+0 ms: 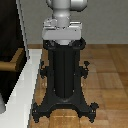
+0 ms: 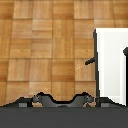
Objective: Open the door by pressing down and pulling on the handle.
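The door [image 1: 9, 35] is a dark panel in a white frame [image 1: 25, 85] at the exterior view's left edge, only partly in frame. Its tan handle [image 1: 12, 62] juts out from the panel at about mid-height of the pedestal. Nothing touches the handle. My grey arm [image 1: 62, 15] rises out of the top of that view, and my gripper shows there in front of the pedestal's top. The wrist view looks down on a white frame [image 2: 111, 65] over the wooden floor [image 2: 45, 45], with a small dark stub [image 2: 90, 61] at its edge; I cannot tell what the stub is.
The black robot pedestal [image 1: 64, 75] with its spread feet stands on the wooden floor [image 1: 107, 70], close beside the door frame. Its base [image 2: 62, 100] also shows in the wrist view. A grey wall closes the back.
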Robot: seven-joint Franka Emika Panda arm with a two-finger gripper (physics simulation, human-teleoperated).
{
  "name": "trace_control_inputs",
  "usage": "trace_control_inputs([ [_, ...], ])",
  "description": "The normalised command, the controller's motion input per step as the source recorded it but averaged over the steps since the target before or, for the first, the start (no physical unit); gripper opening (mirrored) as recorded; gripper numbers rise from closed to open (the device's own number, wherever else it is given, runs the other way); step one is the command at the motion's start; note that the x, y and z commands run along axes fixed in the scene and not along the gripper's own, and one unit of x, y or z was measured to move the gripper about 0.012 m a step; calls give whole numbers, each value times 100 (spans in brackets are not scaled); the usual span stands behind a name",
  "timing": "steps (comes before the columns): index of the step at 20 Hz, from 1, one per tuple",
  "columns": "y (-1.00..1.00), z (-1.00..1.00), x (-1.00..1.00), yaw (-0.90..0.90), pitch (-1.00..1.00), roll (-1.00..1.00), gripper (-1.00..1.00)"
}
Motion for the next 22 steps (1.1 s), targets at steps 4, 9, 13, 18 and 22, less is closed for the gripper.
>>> trace_control_inputs([
  [4,0,25,0,0,0,0,100],
  [9,0,40,0,0,0,0,100],
  [13,0,50,0,0,0,0,100],
  [18,-20,0,0,0,0,0,100],
  [22,-25,0,0,0,0,0,100],
])
